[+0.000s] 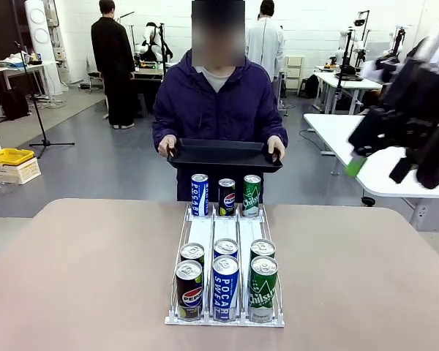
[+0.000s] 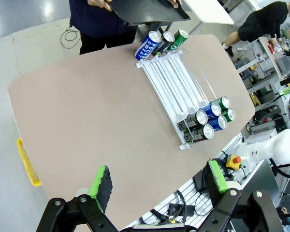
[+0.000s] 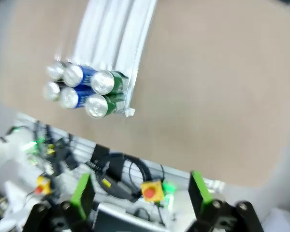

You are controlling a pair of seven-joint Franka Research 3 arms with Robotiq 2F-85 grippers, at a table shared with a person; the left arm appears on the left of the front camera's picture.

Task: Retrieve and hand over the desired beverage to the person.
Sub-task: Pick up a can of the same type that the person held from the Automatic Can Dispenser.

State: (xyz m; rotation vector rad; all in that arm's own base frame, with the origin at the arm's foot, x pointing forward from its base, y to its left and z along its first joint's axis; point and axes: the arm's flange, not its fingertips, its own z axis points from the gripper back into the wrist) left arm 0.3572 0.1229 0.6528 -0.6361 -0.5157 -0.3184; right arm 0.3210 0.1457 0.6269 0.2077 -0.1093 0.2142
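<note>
As the front view is read from far to near, the person (image 1: 218,102) is noted at 12 o'clock behind the table (image 1: 80,278), with a black tray (image 1: 224,155) held in both hands. A clear rack (image 1: 225,234) is laid at table centre. Three cans (image 1: 227,196) are stood upright at its far end, just below the tray, and six cans (image 1: 225,281) are set in two rows at its near end. The right gripper (image 1: 379,164) is seen blurred at 3 o'clock, raised well clear of the table.

Left wrist view: the left gripper (image 2: 158,182) is held high above the table, jaws spread wide, nothing between them. Rack and cans are placed toward 1 o'clock, well apart from it.

Right wrist view, blurred: the jaws are parted and nothing is gripped. The six cans are found at 10 o'clock, well apart from the fingers.
</note>
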